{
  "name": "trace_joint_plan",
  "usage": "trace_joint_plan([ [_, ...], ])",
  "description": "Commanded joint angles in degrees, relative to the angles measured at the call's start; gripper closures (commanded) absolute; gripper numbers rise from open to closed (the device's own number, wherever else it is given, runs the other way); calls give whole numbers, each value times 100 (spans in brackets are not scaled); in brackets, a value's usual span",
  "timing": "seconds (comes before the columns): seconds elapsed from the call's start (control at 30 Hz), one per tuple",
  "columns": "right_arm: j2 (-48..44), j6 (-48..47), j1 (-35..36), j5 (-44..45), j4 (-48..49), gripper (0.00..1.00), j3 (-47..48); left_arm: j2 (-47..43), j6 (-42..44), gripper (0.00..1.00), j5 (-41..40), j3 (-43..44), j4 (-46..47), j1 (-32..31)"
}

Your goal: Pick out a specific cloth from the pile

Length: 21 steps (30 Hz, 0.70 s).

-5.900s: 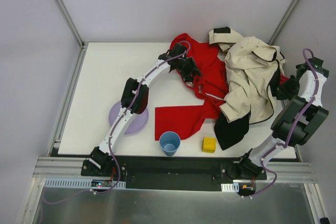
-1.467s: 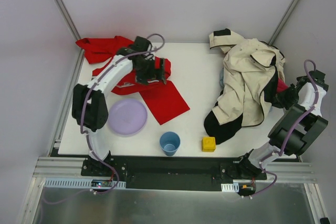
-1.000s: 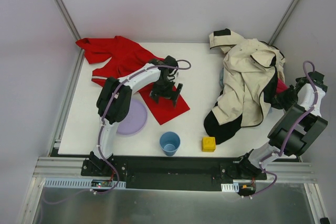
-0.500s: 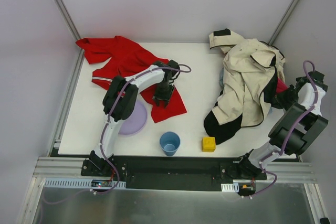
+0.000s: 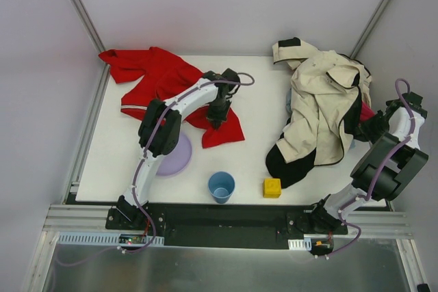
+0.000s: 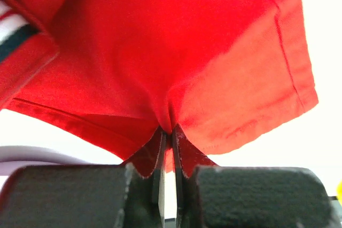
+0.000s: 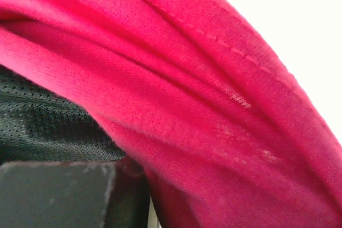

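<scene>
Cloth (image 6: 160, 52) in grip of left claw (image 6: 170, 134)

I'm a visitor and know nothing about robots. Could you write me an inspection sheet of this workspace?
Surface: white tabletop, flat, no spills seen.
Job's things: large bright red fabric garment spread at the far left, apart from the heap of clothes topped by a cream-and-black jacket on the right.
Clutter: round purple plate, blue cup and small yellow block near the front edge.
Pincers: left pincer shut, pinching the red garment's near flap; right pincer tucked into the heap against magenta fabric, grip unclear.
Cables: purple cables run along both arms.
Surroundings: grey walls, metal frame posts.
</scene>
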Motion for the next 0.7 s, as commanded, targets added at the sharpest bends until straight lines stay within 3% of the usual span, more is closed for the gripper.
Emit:
trace_joint_plan([
  [0.0, -7, -17, -49, -51, -146, 85, 257, -399, 45, 100, -428, 1020, 29, 87],
  [0.27, -24, -8, -49, -86, -164, 85, 310, -987, -543, 100, -464, 2419, 291, 930],
  [0.5, -50, -17, -49, -130, -190, 85, 310, -1901, -1378, 100, -16, 2227, 1275, 2221],
  [0.67, -86, -26, -40, -156, -155, 85, 257, -2157, -1668, 100, 345, 1920, 1408, 3372],
])
